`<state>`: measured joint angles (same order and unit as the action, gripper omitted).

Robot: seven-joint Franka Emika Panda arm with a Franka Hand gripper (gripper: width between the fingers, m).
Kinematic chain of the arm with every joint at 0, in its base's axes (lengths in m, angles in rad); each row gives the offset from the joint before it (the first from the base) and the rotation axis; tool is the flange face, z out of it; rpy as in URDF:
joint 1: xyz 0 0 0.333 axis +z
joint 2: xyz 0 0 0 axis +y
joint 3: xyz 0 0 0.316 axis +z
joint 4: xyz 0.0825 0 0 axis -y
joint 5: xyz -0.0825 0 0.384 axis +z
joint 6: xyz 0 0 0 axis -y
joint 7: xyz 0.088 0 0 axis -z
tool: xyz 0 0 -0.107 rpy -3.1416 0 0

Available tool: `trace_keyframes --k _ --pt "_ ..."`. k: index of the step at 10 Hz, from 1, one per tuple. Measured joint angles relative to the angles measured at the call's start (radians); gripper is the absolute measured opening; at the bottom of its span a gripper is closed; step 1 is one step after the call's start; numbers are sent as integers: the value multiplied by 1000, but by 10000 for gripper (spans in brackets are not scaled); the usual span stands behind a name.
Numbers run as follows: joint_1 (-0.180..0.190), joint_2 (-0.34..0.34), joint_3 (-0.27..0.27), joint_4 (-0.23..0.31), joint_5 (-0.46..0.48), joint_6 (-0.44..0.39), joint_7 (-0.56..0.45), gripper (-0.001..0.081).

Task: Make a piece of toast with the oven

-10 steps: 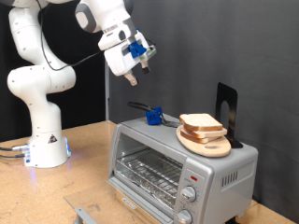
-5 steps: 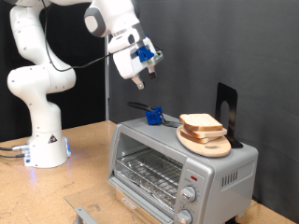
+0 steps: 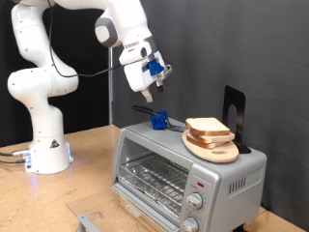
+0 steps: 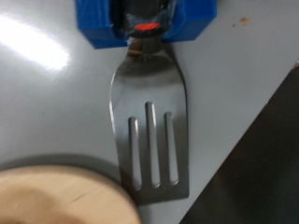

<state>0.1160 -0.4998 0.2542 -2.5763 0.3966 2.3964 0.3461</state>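
Observation:
The silver oven (image 3: pixel 235 175) stands at the exterior view's lower right, its glass door folded down open and the wire rack showing inside. Two alike slices of toast (image 3: pixel 207 127) are stacked on a round light-wood board (image 3: pixel 218 153) on the oven's top. My gripper (image 3: pixel 150 95) hangs in the air above the oven's left end, over a slotted metal spatula in a blue holder (image 3: pixel 159 121). It holds nothing. The wrist view shows the spatula blade (image 4: pixel 149 131), the blue holder (image 4: pixel 93 23) and the board's edge (image 4: pixel 56 201); my fingers do not show there.
Two round knobs (image 3: pixel 197 201) and a small red mark (image 3: pixel 200 183) are on the oven's front right. A black upright plate (image 3: pixel 234 109) stands behind the board. The arm's white base (image 3: pixel 48 150) is at the left, a grey metal piece (image 3: pixel 87 223) at the bottom.
My gripper has moved towards the exterior view's right and slightly down, closer above the blue holder and spatula. The toast, board and oven have not moved.

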Motion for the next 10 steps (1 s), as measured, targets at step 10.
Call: trace_keyframes --k 10 --pt "-13 56 107 -111 -66 231 3 800"
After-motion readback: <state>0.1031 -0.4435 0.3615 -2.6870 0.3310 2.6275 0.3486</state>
